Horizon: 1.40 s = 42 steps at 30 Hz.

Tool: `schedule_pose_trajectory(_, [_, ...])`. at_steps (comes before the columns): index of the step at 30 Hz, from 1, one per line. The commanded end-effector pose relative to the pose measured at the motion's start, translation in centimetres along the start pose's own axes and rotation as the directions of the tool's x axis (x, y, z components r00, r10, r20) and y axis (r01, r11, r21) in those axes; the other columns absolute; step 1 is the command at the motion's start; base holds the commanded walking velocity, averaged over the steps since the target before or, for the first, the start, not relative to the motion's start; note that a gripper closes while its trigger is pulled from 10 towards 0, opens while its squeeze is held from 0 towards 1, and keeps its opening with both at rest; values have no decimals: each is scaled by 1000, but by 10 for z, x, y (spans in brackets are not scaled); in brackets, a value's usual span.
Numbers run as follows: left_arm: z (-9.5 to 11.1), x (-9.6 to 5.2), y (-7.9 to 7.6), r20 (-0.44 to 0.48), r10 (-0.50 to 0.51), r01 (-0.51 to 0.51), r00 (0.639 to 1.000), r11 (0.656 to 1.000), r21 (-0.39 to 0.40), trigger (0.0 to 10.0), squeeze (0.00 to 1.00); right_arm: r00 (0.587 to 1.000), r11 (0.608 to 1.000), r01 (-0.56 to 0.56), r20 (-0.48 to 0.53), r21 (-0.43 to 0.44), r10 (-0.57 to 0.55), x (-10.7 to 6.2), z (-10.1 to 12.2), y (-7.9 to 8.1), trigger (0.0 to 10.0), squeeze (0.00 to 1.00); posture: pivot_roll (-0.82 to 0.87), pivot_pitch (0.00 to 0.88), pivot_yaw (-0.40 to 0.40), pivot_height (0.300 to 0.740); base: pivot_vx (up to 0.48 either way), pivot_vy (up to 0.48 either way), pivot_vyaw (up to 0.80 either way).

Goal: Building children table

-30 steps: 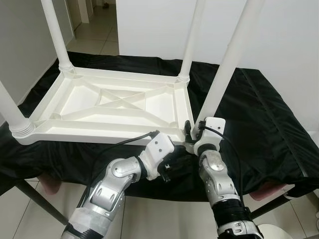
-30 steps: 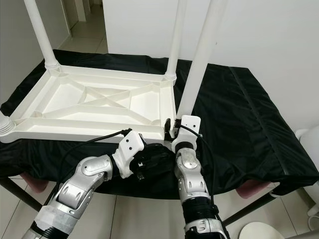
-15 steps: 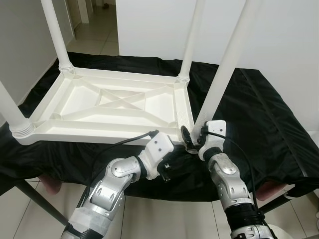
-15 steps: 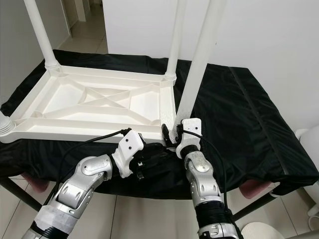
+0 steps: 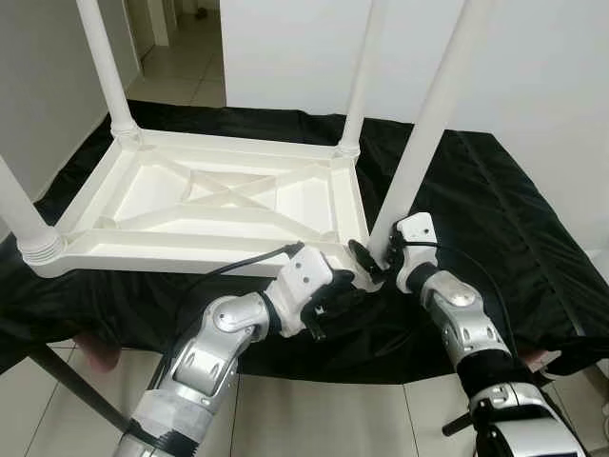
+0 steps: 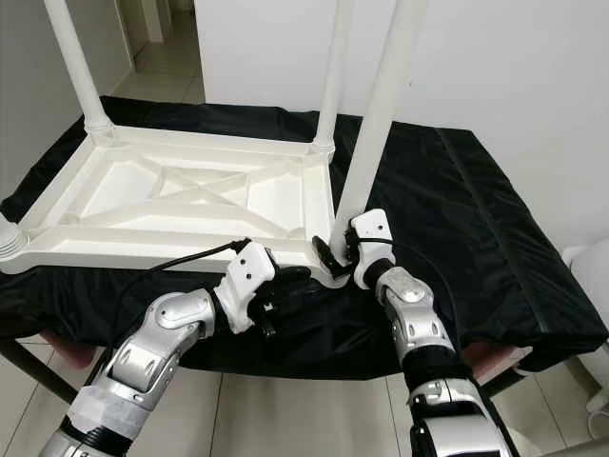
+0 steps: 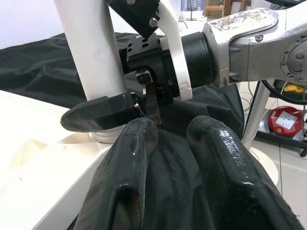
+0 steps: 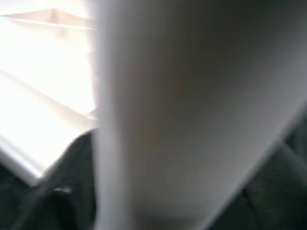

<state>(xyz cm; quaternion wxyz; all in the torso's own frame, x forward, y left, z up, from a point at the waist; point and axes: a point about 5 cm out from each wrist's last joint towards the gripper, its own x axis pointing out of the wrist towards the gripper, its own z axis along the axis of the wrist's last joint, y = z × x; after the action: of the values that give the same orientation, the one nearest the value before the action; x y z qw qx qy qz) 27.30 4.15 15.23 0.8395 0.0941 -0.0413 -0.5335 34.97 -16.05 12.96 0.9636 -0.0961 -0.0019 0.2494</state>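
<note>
Blurring right wrist view, table leg [image 8: 163,115] close; right gripper [image 5: 373,259] alongside

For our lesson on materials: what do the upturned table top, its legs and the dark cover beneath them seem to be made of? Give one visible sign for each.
Table top: likely moulded plastic, matte white; ribbed underside with crossed braces.
Leg by the right gripper: probably the same plastic, smooth round tube with a ridged collar.
Cover: apparently thin black fabric or sheeting, slight sheen; it wrinkles and drapes.

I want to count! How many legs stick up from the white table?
4: far left leg, far right leg, near left leg, near right leg by the right hand.
</note>
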Motion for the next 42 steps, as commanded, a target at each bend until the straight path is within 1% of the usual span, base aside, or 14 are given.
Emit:
schedule_pose_trajectory(1, [0, 2, 3, -3, 59, -59, 998, 998, 9, 10000, 0, 999, 999, -44, -21, -29, 43, 3, -1, 1, 2667, 0, 45, 0, -54, 740, 0, 0, 0])
schedule_pose_trajectory(2, [0, 2, 3, -3, 59, -59, 998, 998, 9, 10000, 0, 999, 999, -44, -21, -29, 43, 3, -1, 1, 2667, 0, 45, 0, -54, 740, 0, 0, 0])
schedule_pose_trajectory(3, [0, 2, 4, -2, 60, -60, 998, 998, 10, 10000, 0, 998, 998, -52, -24, -26, 52, 3, -2, 0, 0, 0, 45, 0, -54, 740, 0, 0, 0])
schedule_pose_trajectory(14, [1, 1, 3, -3, 59, -59, 998, 998, 7, 10000, 0, 997, 998, -68, -32, 3, 68, 0, -9, -1, 0, 0, 43, 16, -52, 740, 0, 0, 0])
schedule_pose_trajectory(15, [1, 1, 3, -3, 59, -59, 998, 998, 8, 10000, 0, 998, 998, -59, -32, 10, 59, -1, -10, -1, 10000, 0, 39, 27, -51, 740, 0, 0, 0])
schedule_pose_trajectory(23, [-1, 3, 0, -4, 44, -44, 999, 999, 5, 10000, 0, 1000, 998, 27, -2, 48, -27, -2, -8, 1, 10000, 0, 22, 23, -50, 740, 0, 0, 0])
schedule_pose_trajectory(28, [4, 13, 3, 18, 42, -42, 999, 999, 13, 10000, 0, 982, 977, 181, 28, 116, -185, -3, -3, 13, 10000, 0, -14, 12, -49, 740, 0, 0, 0])
schedule_pose_trajectory(32, [4, 14, 4, 19, 43, -43, 999, 999, 15, 10000, 0, 973, 966, 222, 28, 134, -228, -5, -3, 14, 10000, 0, -21, 13, -47, 740, 0, 0, 0])
schedule_pose_trajectory(33, [4, 15, 5, 19, 43, -43, 999, 999, 17, 10000, 0, 964, 954, 258, 25, 150, -265, -6, -3, 15, 10000, 0, -21, 13, -47, 740, 0, 0, 0])
schedule_pose_trajectory(34, [4, 16, 5, 21, 39, -39, 999, 999, 21, 10000, 0, 928, 915, 365, 12, 174, -372, -11, -4, 19, 10000, 0, -30, 15, -47, 740, 0, 0, 0])
schedule_pose_trajectory(35, [4, 16, 5, 21, 39, -39, 999, 999, 21, 10000, 0, 928, 915, 365, 12, 174, -372, -11, -4, 19, 10000, 0, -30, 15, -47, 740, 0, 0, 0])
schedule_pose_trajectory(38, [5, 15, 7, 21, 42, -42, 999, 999, 21, 10000, 0, 887, 871, 457, -12, 180, -462, -15, -5, 24, 10000, 0, -31, 19, -46, 740, 0, 0, 0])
schedule_pose_trajectory(41, [4, 16, 7, 21, 44, -45, 999, 999, 22, 10000, 0, 808, 789, 579, -12, 206, -589, -21, -4, 30, 10000, 0, -38, 25, -42, 740, 0, 0, 0])
schedule_pose_trajectory(42, [4, 16, 7, 21, 44, -45, 999, 999, 22, 10000, 0, 808, 789, 579, -12, 206, -589, -21, -4, 30, 10000, 0, -38, 25, -42, 740, 0, 0, 0])
